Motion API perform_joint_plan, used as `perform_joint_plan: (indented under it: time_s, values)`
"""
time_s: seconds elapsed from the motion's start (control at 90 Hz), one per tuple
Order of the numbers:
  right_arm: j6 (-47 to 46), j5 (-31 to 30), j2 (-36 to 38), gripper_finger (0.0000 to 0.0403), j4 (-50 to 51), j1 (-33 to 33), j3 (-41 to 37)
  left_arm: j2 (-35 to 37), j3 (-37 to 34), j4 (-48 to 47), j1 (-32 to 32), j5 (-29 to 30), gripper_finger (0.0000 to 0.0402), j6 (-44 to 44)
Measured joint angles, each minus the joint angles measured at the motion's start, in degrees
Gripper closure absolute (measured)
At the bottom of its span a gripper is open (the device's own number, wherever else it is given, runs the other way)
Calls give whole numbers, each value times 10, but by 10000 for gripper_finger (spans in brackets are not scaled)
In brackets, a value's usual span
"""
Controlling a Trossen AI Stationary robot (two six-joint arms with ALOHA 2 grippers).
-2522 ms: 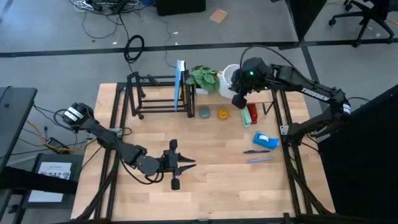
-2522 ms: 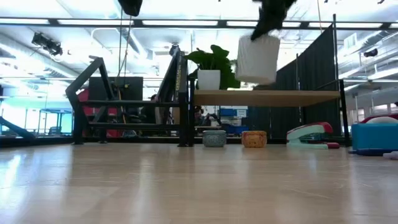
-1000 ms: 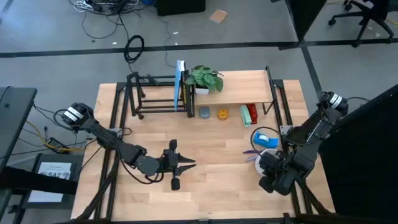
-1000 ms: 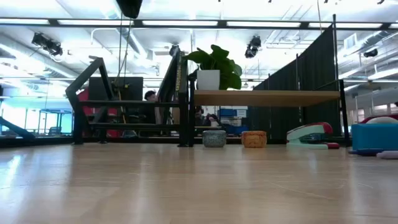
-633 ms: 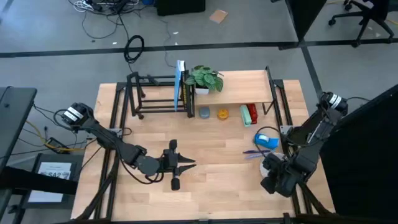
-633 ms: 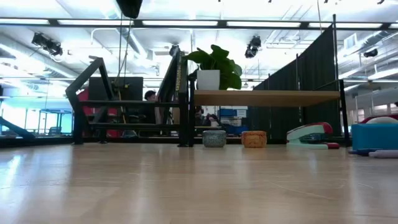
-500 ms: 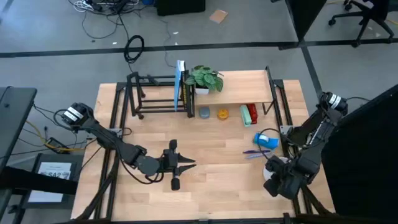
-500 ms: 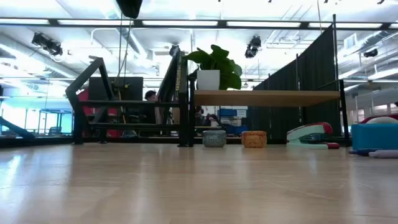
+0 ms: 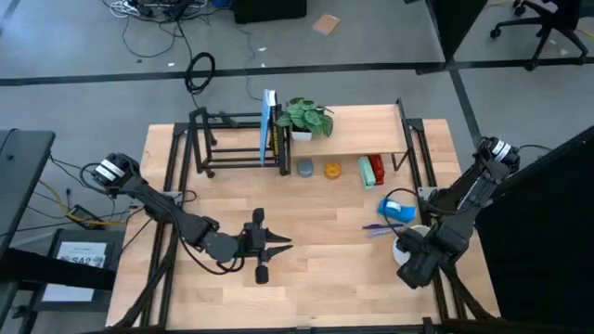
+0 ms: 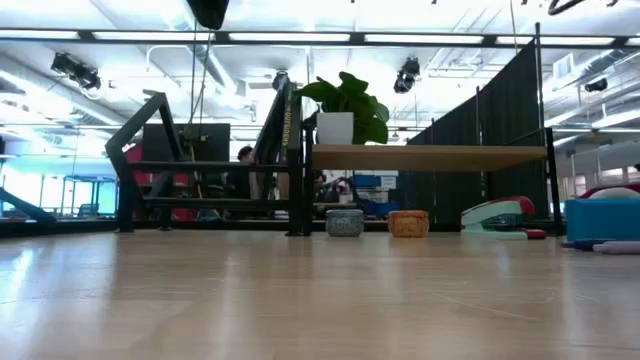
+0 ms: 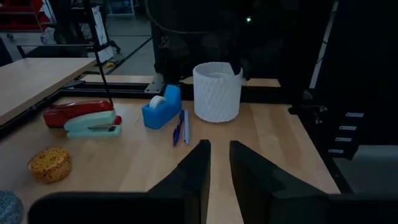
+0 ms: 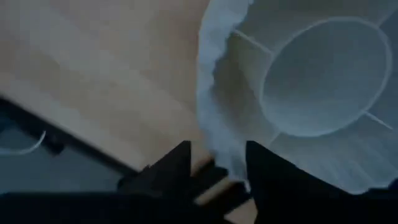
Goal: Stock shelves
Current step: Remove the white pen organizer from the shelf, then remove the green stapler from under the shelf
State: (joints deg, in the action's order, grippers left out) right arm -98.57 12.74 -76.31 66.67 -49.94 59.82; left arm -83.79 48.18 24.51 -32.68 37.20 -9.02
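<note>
A white ribbed cup [image 11: 216, 92] stands on the table at the near right, also seen from above [image 9: 403, 249]. My right gripper [image 12: 214, 171] is over it, open around its rim. The shelves are at the far side: a plank-topped stand [image 9: 362, 130] carrying a potted plant [image 9: 304, 118], and a black rod rack [image 9: 227, 141] with a blue book [image 9: 269, 130] leaning in it. My left gripper [image 9: 286, 244] rests low at the table's middle, open, holding nothing. My right gripper has the cup's rim [image 12: 217, 152] at its near-right side, with one finger [image 12: 273, 177] inside the cup and the other [image 12: 163, 174] outside. The fingers come from above, pointing down. The cup stands upright with its base [image 11: 216, 117] on the table.
Under the plank sit a grey pot [image 9: 305, 168], a yellow pot [image 9: 332, 170], a red stapler and a green stapler [image 9: 374, 172]. A blue tape dispenser [image 9: 396, 209] and pens [image 9: 382, 228] lie just beyond the cup. Bare wood lies along the near edge.
My right gripper has brought the white cup from above the plank shelf down to the table's near right. In the last second it has shifted slightly toward the far side with the cup.
</note>
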Motion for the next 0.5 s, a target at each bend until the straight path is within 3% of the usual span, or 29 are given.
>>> perform_joint_plan:
  time_s: [0.244, 0.5]
  values:
    - [80, 7, 0, 192, -8, 69, 8, 0, 0, 0, 0, 0, 360, 13]
    - [126, 104, 1, 130, -14, 144, 8, 0, 0, 0, 0, 0, 360, 13]
